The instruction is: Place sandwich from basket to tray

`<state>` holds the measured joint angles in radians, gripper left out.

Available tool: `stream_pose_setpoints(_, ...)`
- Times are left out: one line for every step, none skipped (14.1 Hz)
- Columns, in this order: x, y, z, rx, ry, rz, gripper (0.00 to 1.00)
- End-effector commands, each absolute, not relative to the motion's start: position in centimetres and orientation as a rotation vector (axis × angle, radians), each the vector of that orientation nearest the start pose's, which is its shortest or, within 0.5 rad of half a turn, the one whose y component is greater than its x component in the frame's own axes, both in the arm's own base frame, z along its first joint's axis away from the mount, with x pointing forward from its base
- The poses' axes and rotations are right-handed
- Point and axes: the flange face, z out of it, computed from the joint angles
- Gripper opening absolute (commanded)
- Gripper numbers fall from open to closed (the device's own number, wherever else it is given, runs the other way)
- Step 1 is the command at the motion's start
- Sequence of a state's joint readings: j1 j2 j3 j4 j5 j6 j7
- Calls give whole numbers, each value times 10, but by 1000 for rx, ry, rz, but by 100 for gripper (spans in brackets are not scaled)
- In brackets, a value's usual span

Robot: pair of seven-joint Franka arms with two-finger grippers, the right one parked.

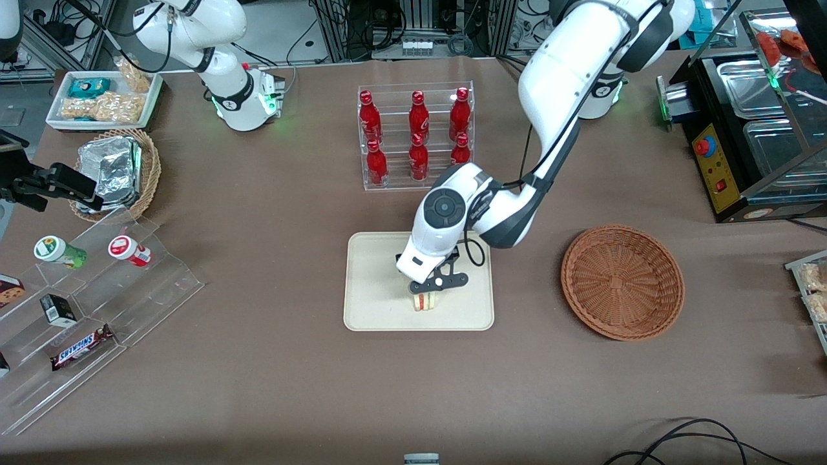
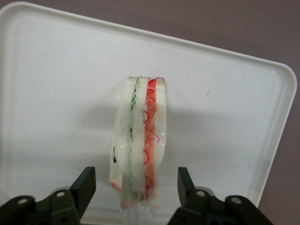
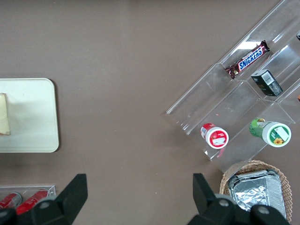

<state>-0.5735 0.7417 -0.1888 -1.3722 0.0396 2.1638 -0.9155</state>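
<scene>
Brown bench held the tray; the sandwich stood there between the gripper's apart fingers, long edge toward twelve o'clock.

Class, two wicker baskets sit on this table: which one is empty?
The reddish-brown basket toward the working arm's end; the tan basket holds foil packs. The gripper is open above the sandwich.

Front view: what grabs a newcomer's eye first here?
The white working arm bent low over the cream tray, with its claw right above the sandwich standing on edge on the tray. The wrist view shows the claw open, fingers apart on either side of the sandwich and not touching it. Next, the reddish-brown basket beside the tray toward the working arm's end, with nothing in it, and the rack of red bottles farther from the camera.
</scene>
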Motion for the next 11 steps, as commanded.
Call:
stream_pose_setpoints(544, -472, 362, -3183, -315, 39, 100)
stream_pose_setpoints(545, -459, 387, -3163, -306, 40, 100)
stream_pose_setpoints(556, -432, 407, -3141, -331, 51, 100)
stream_pose_setpoints(554, -417, 424, -3120, -270, 77, 100)
stream_pose_setpoints(550, -407, 432, -3090, -268, 119, 100)
stream_pose_setpoints(557, -387, 435, -3053, -338, 138, 100)
stream_pose_setpoints(567, -361, 441, -3026, -415, 151, 100)
stream_pose_setpoints(571, -341, 441, -3010, -442, 171, 100)
stream_pose_setpoints(578, -313, 442, -2999, -493, 173, 100)
stream_pose_setpoints(580, -294, 441, -2988, -520, 184, 100)
stream_pose_setpoints(583, -274, 440, -2980, -517, 202, 100)
